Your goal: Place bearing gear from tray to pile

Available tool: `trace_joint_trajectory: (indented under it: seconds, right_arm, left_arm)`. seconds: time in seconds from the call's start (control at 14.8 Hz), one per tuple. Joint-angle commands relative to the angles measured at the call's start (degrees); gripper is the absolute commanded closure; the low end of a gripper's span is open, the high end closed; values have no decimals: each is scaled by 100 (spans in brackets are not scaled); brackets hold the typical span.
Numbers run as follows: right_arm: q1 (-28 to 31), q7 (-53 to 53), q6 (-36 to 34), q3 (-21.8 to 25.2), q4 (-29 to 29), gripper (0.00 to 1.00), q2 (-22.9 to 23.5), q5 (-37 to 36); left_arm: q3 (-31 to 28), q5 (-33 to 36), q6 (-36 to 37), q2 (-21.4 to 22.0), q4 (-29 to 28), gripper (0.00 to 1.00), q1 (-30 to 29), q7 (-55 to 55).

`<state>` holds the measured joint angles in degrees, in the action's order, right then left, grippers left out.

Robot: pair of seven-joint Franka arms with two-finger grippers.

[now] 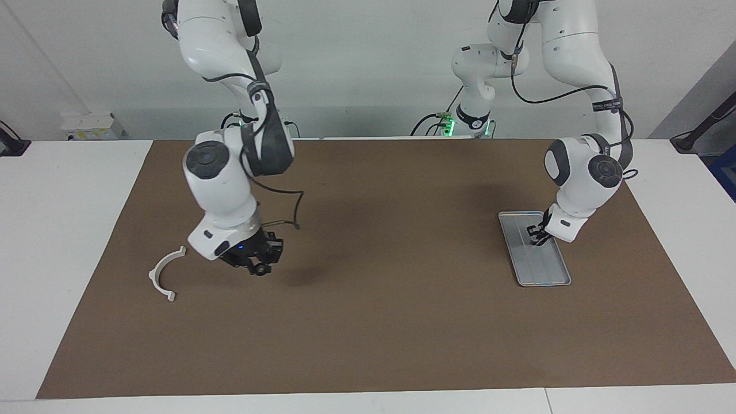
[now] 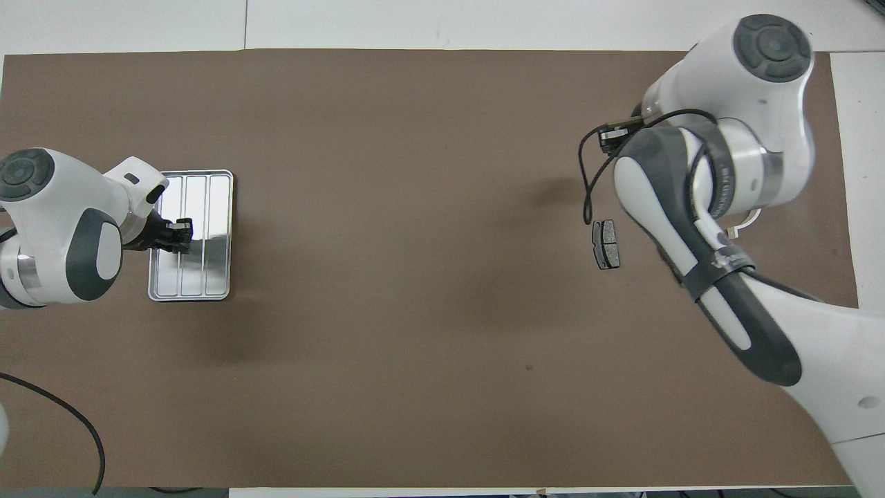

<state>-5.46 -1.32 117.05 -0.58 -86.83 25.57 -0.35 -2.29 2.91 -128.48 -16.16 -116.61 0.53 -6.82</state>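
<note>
**Gear aloft over the pile**

The right gripper [image 1: 260, 268] hangs over the pile, by the bracket [image 1: 164, 274] and a brake pad [image 2: 606, 244], fingers clamped on a small dark gear [image 1: 261, 269]. The left gripper [image 1: 536, 236] sits low over the tray [image 1: 546, 275], fingers closed on a small part.
</note>
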Motion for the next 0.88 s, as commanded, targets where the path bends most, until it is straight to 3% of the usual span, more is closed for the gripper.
trace_joint_trajectory:
  seconds: [0.0,0.27,0.54,0.81]
  right_arm:
    - [606,-1095,-7,-100,-26,100,44,26]
    - [1037,-1713,308,-100,-491,100,-52,26]
    - [1064,-1714,853,-100,-1203,100,-228,35]
    - [1108,-1740,1101,-100,-1503,100,-228,35]
  left_arm:
    - [27,-228,33,140,-38,92,95,-214]
    - [27,-844,683,87,682,91,700,-1194]
    - [18,-906,693,8,1139,91,1851,-3241]
    - [1,-888,631,-71,1352,91,2889,-4773]
